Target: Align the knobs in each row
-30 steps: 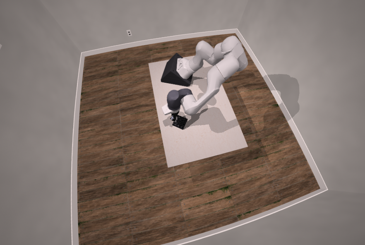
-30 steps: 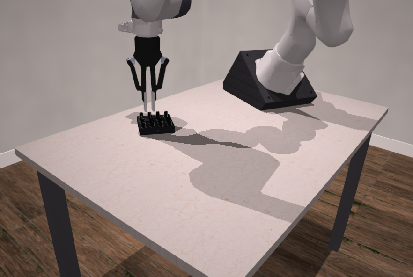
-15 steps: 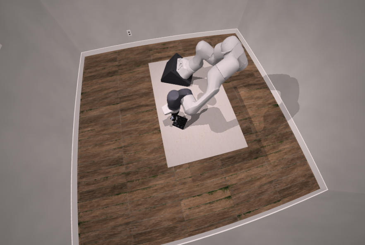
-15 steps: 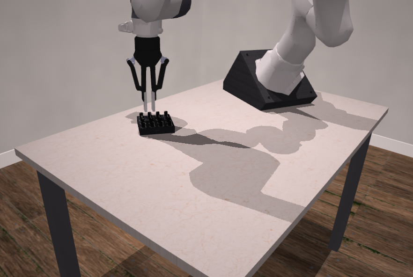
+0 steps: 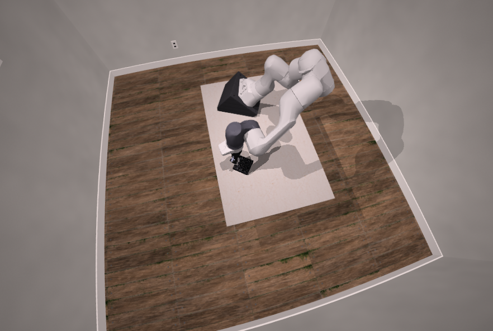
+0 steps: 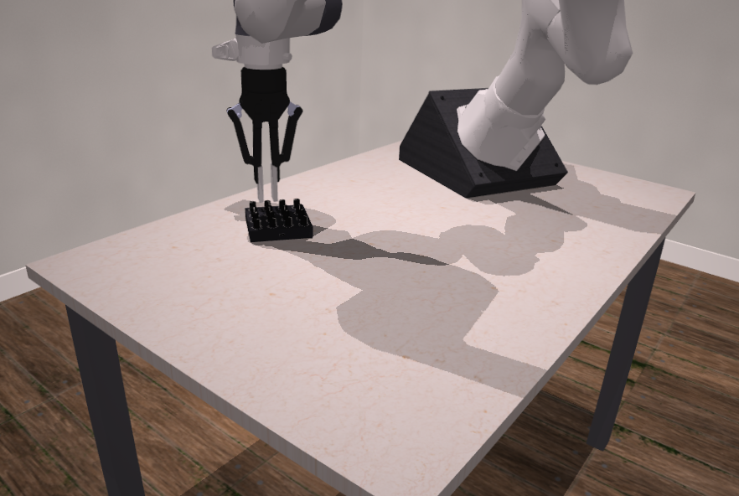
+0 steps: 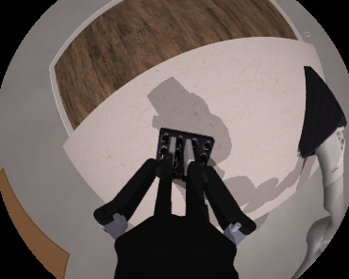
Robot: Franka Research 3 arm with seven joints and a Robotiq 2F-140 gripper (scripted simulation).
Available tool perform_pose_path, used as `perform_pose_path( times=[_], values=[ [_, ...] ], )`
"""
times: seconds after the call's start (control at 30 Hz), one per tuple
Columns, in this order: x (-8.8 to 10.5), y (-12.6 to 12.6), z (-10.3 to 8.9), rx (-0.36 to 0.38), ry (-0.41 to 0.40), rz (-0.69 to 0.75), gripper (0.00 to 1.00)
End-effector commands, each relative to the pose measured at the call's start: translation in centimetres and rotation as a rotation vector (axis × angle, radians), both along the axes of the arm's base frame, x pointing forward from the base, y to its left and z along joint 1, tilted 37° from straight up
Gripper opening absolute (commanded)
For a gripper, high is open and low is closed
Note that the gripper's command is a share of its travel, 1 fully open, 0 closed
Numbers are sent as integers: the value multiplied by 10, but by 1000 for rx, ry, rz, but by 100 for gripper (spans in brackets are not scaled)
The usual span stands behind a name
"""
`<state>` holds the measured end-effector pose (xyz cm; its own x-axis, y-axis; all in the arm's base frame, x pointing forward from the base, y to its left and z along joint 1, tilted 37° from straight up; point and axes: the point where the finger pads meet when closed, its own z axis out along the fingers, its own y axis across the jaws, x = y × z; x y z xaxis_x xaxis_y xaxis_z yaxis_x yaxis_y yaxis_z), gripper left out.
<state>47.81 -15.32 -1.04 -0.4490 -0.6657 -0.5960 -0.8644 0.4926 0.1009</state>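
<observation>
The black knob box [image 6: 278,222] stands on its feet near the far left edge of the table, with several black knobs in rows on top. It also shows in the overhead view [image 5: 242,164] and in the wrist view [image 7: 185,146]. My gripper [image 6: 266,197] points straight down over the box's far left part, with its fingertips just above the knobs and not touching them. The fingers stand a narrow gap apart with nothing between them. In the wrist view my gripper [image 7: 179,145] covers part of the box. The knob lines and printed names are too small to read.
The arm's black wedge base [image 6: 480,149] stands at the far right of the table. The table edge lies close behind and left of the box. The arm's shadow falls across the middle of the table.
</observation>
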Motion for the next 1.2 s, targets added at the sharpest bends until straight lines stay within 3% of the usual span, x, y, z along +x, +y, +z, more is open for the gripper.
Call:
perform_pose_path(
  times=[0.0, 1.17],
  values=[
    [1, 2, -4, -4, -4, 4, 12],
    [3, 6, -9, -4, -4, 4, 12]
  ],
)
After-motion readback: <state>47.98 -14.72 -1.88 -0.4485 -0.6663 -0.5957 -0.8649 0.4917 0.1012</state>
